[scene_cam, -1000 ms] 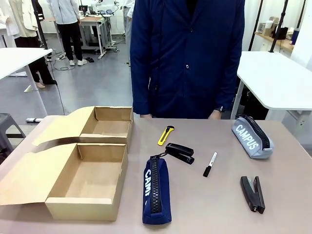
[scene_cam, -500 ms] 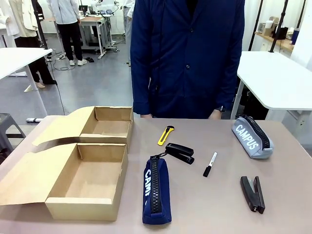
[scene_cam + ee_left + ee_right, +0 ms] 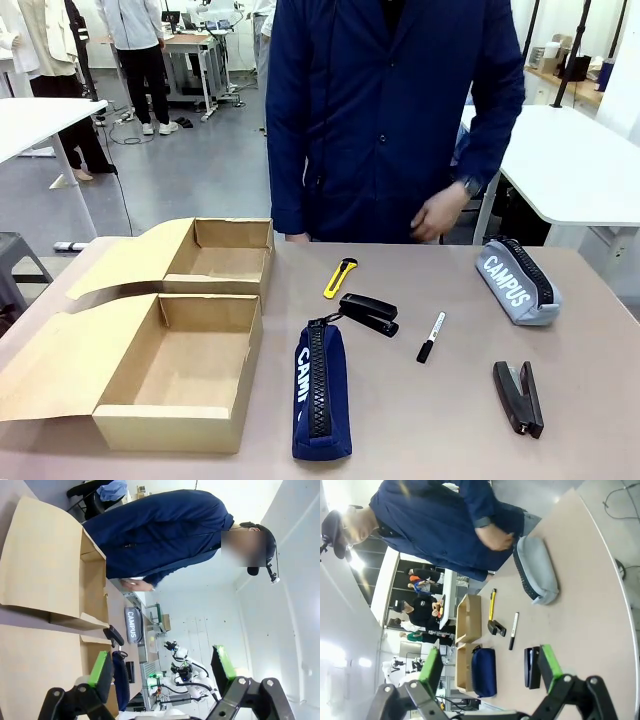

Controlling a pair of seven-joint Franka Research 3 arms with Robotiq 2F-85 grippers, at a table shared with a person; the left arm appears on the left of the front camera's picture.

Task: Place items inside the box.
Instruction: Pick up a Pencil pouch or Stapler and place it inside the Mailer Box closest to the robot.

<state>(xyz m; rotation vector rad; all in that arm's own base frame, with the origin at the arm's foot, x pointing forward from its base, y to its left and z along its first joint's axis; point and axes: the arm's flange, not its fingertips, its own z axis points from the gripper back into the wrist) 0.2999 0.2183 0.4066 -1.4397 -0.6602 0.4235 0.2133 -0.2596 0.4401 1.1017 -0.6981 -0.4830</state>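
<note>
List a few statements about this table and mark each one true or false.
1. The navy pencil case lies inside the near box. False: it lies on the table, beside that box.
2. The near box holds nothing. True.
3. The grey pencil case sits on the robot's left. False: it sits at the far right.
4. The marker lies between the middle stapler and the right stapler. True.

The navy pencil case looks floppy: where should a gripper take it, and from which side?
Likely the navy pencil case at its middle, from straight above. It lies flat, zipper up, long axis running near to far, so jaws closing on its two long sides span the narrow width.
</note>
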